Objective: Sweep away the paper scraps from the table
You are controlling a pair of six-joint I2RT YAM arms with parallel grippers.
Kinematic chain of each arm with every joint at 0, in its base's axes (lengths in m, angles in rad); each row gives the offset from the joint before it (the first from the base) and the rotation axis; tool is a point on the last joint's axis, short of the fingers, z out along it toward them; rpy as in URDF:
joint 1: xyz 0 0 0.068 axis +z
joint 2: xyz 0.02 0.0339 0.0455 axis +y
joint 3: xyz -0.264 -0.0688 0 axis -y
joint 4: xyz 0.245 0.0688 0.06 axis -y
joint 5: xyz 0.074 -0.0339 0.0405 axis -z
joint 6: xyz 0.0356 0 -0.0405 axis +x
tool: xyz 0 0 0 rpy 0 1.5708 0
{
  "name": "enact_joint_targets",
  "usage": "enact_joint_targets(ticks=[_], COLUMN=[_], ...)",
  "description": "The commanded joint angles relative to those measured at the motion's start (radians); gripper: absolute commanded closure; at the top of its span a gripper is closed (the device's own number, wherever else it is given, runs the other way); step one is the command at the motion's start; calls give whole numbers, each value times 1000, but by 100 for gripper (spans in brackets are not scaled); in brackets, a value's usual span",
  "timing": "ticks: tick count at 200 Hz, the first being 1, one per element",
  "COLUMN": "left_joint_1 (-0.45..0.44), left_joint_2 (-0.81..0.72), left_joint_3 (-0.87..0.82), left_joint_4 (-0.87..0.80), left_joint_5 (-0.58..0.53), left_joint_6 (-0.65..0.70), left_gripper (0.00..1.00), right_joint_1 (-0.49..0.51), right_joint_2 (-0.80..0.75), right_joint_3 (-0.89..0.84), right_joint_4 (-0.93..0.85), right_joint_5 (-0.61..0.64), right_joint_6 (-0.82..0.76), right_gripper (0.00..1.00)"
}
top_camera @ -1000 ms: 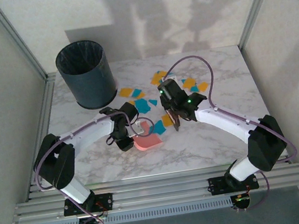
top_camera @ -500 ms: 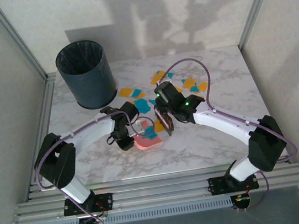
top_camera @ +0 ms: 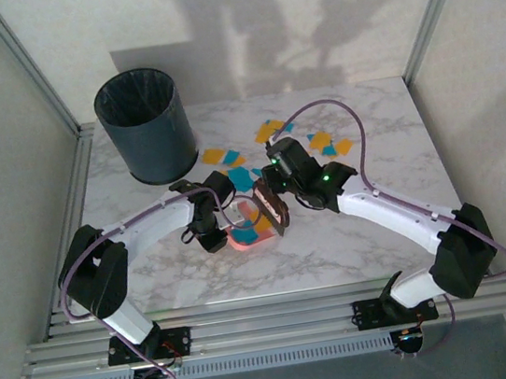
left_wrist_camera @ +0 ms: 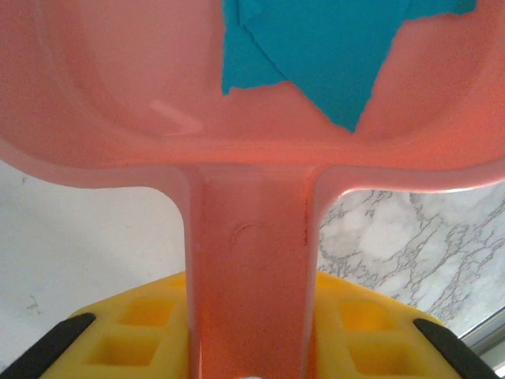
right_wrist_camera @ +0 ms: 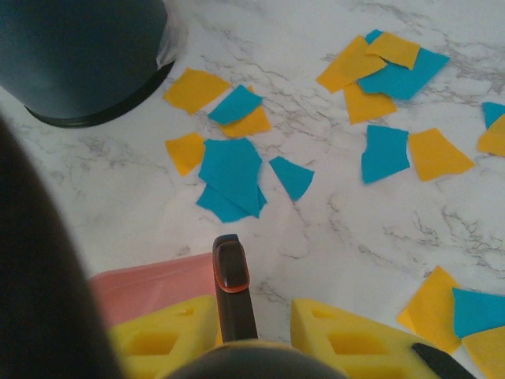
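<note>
top: orange-yellow and teal paper scraps (top_camera: 322, 140) strewn across white marble-veined table (top_camera: 319, 256), some in pink plastic dustpan (top_camera: 240, 244) | left wrist: left gripper (left_wrist_camera: 251, 338) clamped on dustpan handle (left_wrist_camera: 248, 260) | right wrist: right gripper (right_wrist_camera: 252, 335) pinching dark brush handle (right_wrist_camera: 230, 280) | risk: hard stroke flicks scraps past dustpan

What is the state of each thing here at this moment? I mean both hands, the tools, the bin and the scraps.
Dustpan, held by its handle, teal scraps inside.
Brush, held beside the dustpan.
Left hand, shut on the dustpan handle.
Right hand, shut on the brush.
Bin, upright, open, lined with a bag.
Scraps, a few in the dustpan, most loose on the table.
</note>
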Motion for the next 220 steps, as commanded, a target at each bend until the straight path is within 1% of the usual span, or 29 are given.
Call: enact_joint_targets(ticks=[1, 33, 58, 84, 111, 149, 169, 205, 220], left_joint_1=[-9, -9, -9, -9, -9, -10, -8, -10, -9], left_joint_2=[4, -5, -5, -5, -4, -6, -5, -7, -6], left_joint_3=[4, 0, 0, 0, 0, -2, -2, 1, 0], left_joint_4=[-26, -24, -23, -23, -23, -21, -18, -16, -15], left_joint_5=[-34, -37, -39, -38, -38, -38, -41, -43, -46], left_joint_6=[-13, -11, -11, -10, -11, -11, -11, -11, -14], left_gripper=[100, 100, 100, 100, 100, 100, 100, 100, 100], right_joint_1=[8, 9, 9, 9, 9, 36, 44, 49, 50], right_joint_2=[-39, -57, -41, -6, 39, 68, 67, 59, 64], right_joint_3=[-10, -17, -9, 5, 28, 15, 7, -10, -10], right_joint_4=[2, -4, -28, -35, -47, -37, -29, 20, 26], right_joint_5=[32, 121, 203, 241, 204, 153, 126, 31, 11], right_joint_6=[19, 29, 26, 12, 4, 18, 27, 22, 22], right_gripper=[92, 92, 92, 92, 92, 92, 92, 92, 92])
